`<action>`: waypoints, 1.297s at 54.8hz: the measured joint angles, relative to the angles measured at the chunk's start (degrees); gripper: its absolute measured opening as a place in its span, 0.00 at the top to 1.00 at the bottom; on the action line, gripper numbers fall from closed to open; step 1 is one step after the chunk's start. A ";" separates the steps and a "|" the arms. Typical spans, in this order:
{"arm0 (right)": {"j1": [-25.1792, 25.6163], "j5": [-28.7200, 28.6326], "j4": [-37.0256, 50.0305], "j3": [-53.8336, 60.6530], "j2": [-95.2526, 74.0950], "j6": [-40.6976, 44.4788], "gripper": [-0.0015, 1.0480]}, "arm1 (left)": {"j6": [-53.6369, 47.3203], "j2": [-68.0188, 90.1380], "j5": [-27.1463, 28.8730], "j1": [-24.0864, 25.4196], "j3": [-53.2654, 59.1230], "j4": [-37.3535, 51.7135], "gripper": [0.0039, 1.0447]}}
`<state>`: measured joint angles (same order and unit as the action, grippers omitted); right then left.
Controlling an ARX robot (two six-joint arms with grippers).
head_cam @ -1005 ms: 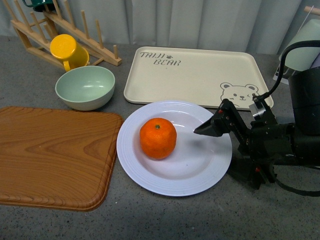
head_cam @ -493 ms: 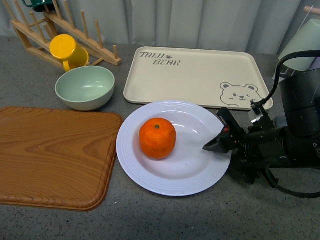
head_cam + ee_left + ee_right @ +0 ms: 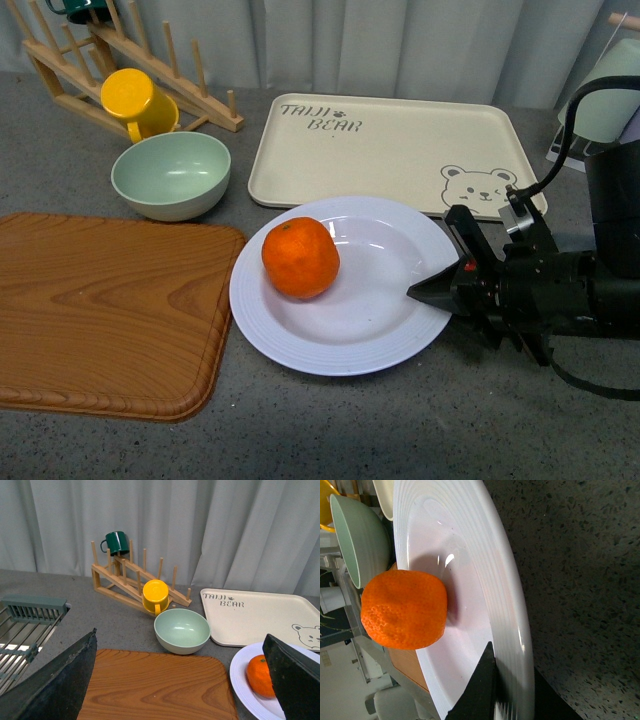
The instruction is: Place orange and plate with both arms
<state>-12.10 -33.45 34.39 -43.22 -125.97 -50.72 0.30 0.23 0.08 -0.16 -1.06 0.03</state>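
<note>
Right gripper (image 3: pixel 426 292) clamps plate (image 3: pixel 300 343) rim at 3 o'clock; orange (image 3: pixel 300 258) sits near 10, so lift level. Left gripper (image 3: pixel 180 635) wide.

I have open countertop (image 3: pixel 330 430) along the near side of the plate (image 3: pixel 300 345), with room for an arm to pass. My right gripper (image 3: pixel 440 292) takes up the plate's right rim, clamped on it. The bear tray (image 3: pixel 380 150) closes the far side. The wooden board (image 3: pixel 110 310) crowds the left rim, and the green bowl (image 3: pixel 170 175) stands near the far-left corner.
</note>
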 joint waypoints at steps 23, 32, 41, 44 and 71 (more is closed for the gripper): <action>1.84 -1.62 20.87 6.67 -0.33 -9.42 0.96 | 0.00 0.00 0.00 0.00 0.00 0.00 0.06; 1.53 0.26 25.09 6.36 -0.83 -13.64 0.96 | 0.00 0.00 0.00 0.00 0.00 0.00 0.06; 0.15 5.44 27.10 3.10 -2.78 -20.35 0.96 | 0.00 0.00 0.00 0.00 0.00 0.00 0.06; -0.52 7.26 27.39 1.66 -3.37 -22.73 0.96 | 0.00 0.00 0.00 0.00 0.00 0.00 0.06; -8.63 20.63 19.89 -14.51 -9.07 -36.20 0.96 | 0.00 0.00 0.00 0.00 0.00 0.00 0.06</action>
<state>-20.73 -12.82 54.28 -57.74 -135.04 -86.91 0.30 0.23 0.08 -0.16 -1.06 0.03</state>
